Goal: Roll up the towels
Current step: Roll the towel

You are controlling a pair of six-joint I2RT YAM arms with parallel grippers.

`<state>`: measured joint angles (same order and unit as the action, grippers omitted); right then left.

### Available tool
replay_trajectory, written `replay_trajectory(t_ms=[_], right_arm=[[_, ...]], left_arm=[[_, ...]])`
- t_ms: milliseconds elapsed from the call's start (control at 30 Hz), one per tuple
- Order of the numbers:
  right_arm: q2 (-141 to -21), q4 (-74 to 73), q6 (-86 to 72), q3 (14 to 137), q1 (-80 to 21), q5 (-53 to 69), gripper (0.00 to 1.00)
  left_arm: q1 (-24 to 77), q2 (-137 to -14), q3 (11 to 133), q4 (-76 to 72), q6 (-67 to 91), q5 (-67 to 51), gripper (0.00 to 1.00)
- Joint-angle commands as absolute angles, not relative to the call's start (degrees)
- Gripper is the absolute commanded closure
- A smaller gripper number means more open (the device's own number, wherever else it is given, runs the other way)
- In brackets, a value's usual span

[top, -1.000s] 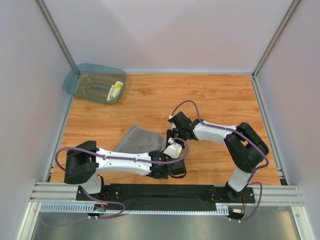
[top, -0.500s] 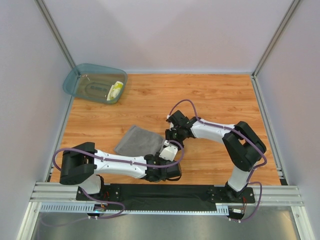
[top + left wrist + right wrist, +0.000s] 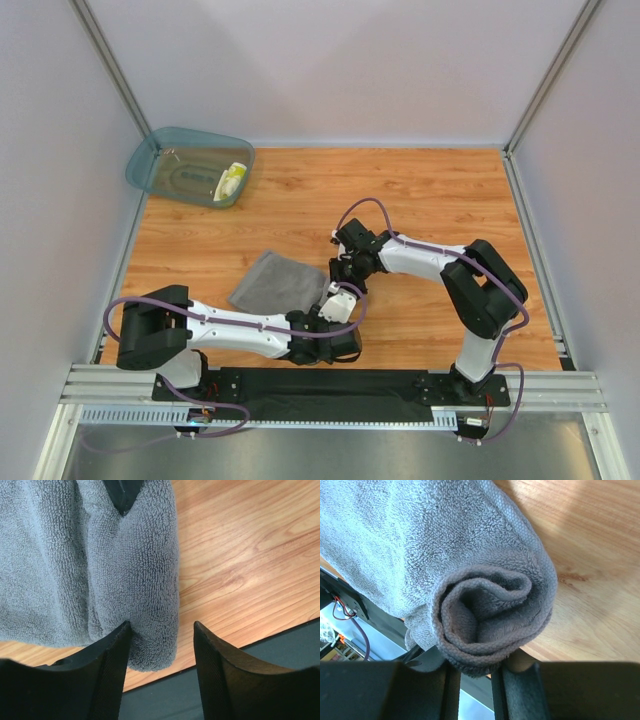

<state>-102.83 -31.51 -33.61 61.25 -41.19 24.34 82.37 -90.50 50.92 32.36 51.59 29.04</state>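
Part-rolled grey towel (image 3: 278,282) lies by the tabletop's (image 3: 420,190) near edge, left of middle. My right gripper (image 3: 475,672) pinches the roll's far end. My left gripper (image 3: 160,626) stands open astride the near end. I'd clamp squarely, then turn both ends together, keeping it tight.

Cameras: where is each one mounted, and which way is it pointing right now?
Top external: above and behind the bases, looking down on the table; left arm, right arm, grey towel and teal tub show.
Left wrist: on the left wrist, facing the towel's edge past the open left claw.
Right wrist: on the right wrist, facing the towel's rolled end, pinched by the right claw.
Shared: both wrist views see the grey towel.
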Motion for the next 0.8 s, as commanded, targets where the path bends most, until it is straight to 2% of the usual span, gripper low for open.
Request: replay_trajectory(t_ms=[0,200,300,633,767], right_arm=[[-104.6,-34.4,-30.4,61.6,-40.5,20.3,0.75],[-104.6,-34.4,-29.4,61.0,-38.9,20.7,0.74],[-104.7,-34.5,-29.0,60.9,-38.7,20.8,0.73],[-104.9,-33.7,-27.5,58.8,-36.2,21.7,0.73],[-104.6,-33.1,-26.7,57.3,-34.5,22.6,0.71]], left_arm=[[82.4,-95.0,44.8,35.0,53.8,19.5,0.40],[82.4,-95.9,42.6,32.9,54.2,19.7,0.38],[82.4,-97.7,42.4,32.6,54.5,19.9,0.41],[82.4,-99.2,42.0,30.2,53.7,19.3,0.75],[82.4,-97.3,42.8,30.5,52.3,19.4,0.80]])
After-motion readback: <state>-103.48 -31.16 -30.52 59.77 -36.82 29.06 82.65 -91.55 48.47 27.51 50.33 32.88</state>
